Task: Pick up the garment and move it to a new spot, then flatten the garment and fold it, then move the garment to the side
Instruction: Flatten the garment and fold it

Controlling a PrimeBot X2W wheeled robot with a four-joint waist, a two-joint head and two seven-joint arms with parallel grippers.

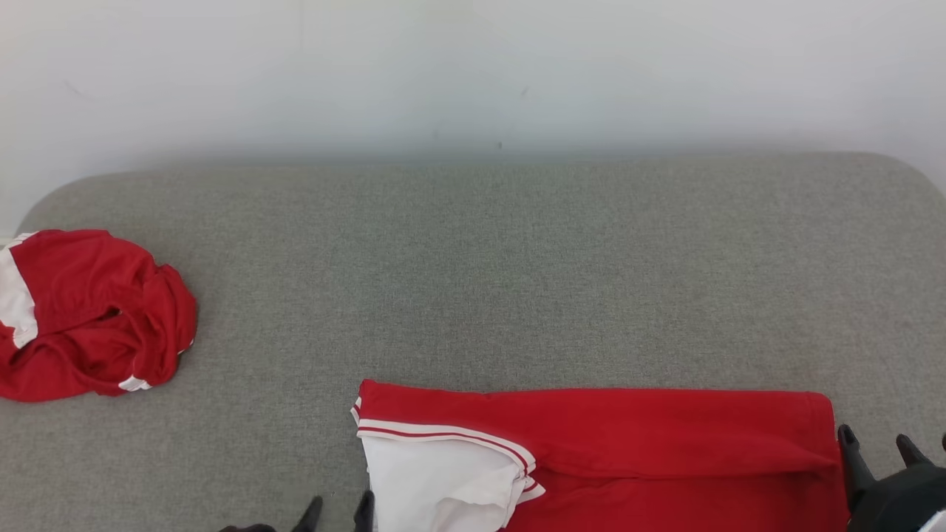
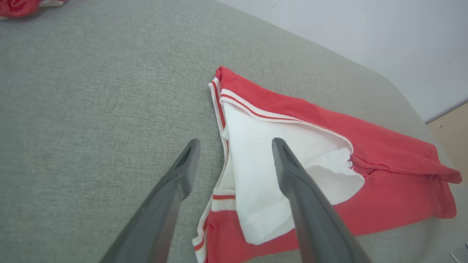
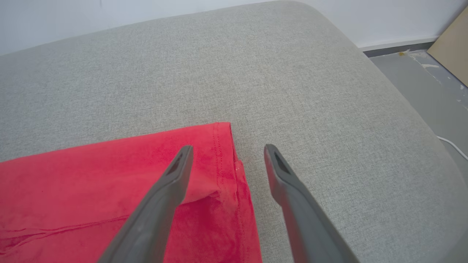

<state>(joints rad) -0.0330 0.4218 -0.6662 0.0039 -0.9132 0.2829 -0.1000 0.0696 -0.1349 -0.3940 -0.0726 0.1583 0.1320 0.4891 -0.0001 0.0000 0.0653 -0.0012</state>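
A red garment (image 1: 635, 443) with a white sleeve and striped trim lies folded flat on the grey cushion near the front edge. In the left wrist view its white sleeve end (image 2: 278, 171) lies under and between my fingers. My left gripper (image 2: 236, 144) stands open over the garment's left end, holding nothing; its tips show at the bottom of the head view as my left gripper (image 1: 341, 510). My right gripper (image 3: 226, 149) is open above the garment's red hem corner (image 3: 204, 171), empty. In the head view my right gripper (image 1: 879, 443) sits just past the garment's right edge.
A second red and white garment (image 1: 89, 314) lies crumpled at the cushion's far left. The grey cushion (image 1: 488, 281) stretches wide behind the folded piece. A white wall (image 1: 473, 66) stands at the back. Floor and a board (image 3: 449, 47) lie beyond the cushion's right edge.
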